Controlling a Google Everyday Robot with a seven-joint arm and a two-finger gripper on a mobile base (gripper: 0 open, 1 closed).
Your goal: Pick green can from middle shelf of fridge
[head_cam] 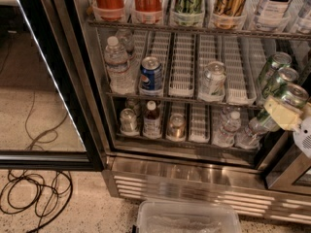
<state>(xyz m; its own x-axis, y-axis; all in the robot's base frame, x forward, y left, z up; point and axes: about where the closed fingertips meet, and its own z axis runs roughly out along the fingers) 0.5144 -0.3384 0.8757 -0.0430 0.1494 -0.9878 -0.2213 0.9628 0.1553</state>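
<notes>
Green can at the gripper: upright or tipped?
Tipped. The green can leans, silver top up-right, body slanting down-left, with the gripper clamped across it at the right edge of the fridge.

A slim green can point(293, 97) with pale markings and a silver top is tilted at 3 o'clock, clasped by the cream gripper point(283, 109), beside the right end of the grey wire middle shelf point(192, 98) in the stainless-steel fridge point(194, 174).

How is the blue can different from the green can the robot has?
The blue can is blue and white; the green can is green. The blue can stands upright on the middle shelf; the green can tilts, held in the gripper at the right. Both have silver tops.
</notes>
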